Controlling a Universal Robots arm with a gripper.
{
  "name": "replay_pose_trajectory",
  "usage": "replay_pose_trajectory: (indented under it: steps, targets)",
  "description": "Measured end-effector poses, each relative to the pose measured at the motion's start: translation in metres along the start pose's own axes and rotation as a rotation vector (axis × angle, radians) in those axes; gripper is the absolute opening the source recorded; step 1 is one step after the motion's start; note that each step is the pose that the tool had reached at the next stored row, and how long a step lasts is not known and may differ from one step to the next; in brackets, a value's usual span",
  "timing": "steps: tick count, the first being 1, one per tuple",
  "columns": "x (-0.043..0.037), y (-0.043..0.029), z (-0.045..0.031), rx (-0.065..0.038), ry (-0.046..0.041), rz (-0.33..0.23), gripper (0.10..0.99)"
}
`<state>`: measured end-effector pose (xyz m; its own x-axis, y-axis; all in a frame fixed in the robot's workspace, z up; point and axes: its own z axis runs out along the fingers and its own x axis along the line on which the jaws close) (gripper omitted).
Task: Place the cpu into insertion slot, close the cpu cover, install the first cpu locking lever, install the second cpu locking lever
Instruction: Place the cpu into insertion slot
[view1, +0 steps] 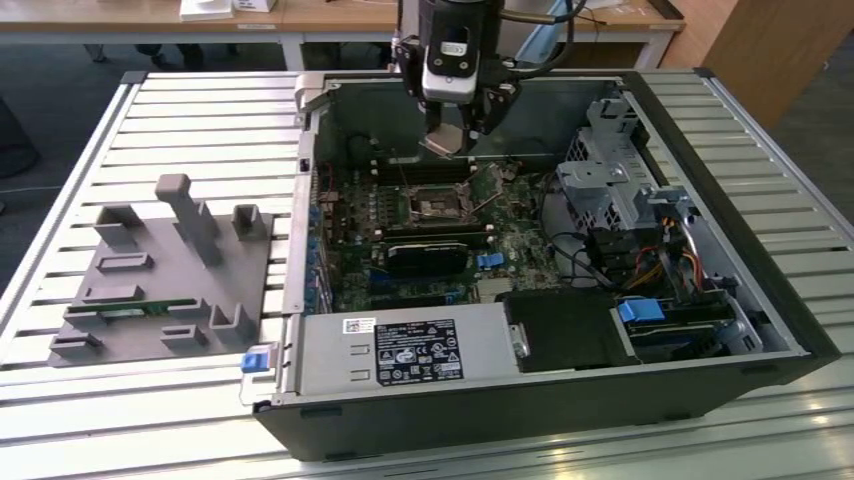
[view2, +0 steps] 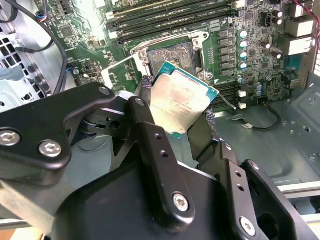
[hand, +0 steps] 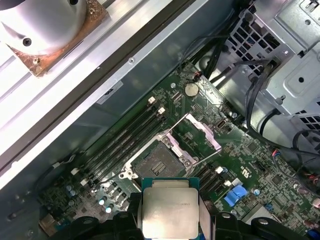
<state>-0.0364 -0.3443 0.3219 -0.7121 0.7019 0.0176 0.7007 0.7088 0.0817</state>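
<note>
The jaws pinch the cpu (view2: 182, 102) by opposite edges, above the open socket (view1: 438, 206), upper middle in the exterior view. Light, stiff, likely fragile underneath; edges seem the safe hold.

Black pincer (view2: 177, 107), pale wrist block
Matte black linkage bars (view2: 155, 150) carry silver hex-socket screws (view2: 181, 201); the wrist housing (view1: 450, 62) is silver-grey and black.

The fingers (view2: 155, 145) are covering two edges of the cpu (view2: 182, 100) in the second wrist view. In the first wrist view the picture's edge is cutting off one side of it.
</note>
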Motion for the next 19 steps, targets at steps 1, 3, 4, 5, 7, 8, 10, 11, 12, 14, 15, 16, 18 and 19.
replay_pose_trajectory:
  steps: [1,3,4,5,7,8,10,11,12,14,15,16,18,19]
  targets:
    - [0.0,0.0,0.0001,0.0,-0.0002,0.003,0.537]
    - [0.0,0.0,0.0001,0.0,-0.0006,0.007,0.537]
    - [0.0,0.0,0.0002,0.0,-0.0007,0.008,0.537]
    - [0.0,0.0,0.0002,0.0,-0.0008,0.01,0.537]
    - [0.0,0.0,0.0003,0.0,-0.001,0.012,0.537]
    - [0.0,0.0,0.0003,0.0,-0.0011,0.014,0.537]
    - [0.0,0.0,0.0003,0.0,-0.0014,0.017,0.537]
    - [0.0,-0.0001,0.0004,0.0,-0.0015,0.019,0.537]
    - [0.0,0.0,0.0004,0.0,-0.0017,0.02,0.537]
    - [0.0,-0.0001,0.0004,0.0,-0.002,0.025,0.537]
    - [0.0,-0.0001,0.0005,-0.001,-0.0023,0.027,0.537]
    - [0.0,-0.0001,0.0005,-0.001,-0.0026,0.032,0.537]
    - [0.0,-0.0001,0.0007,-0.001,-0.0035,0.043,0.537]
    - [0.0001,-0.0001,0.0009,-0.001,-0.0043,0.053,0.537]
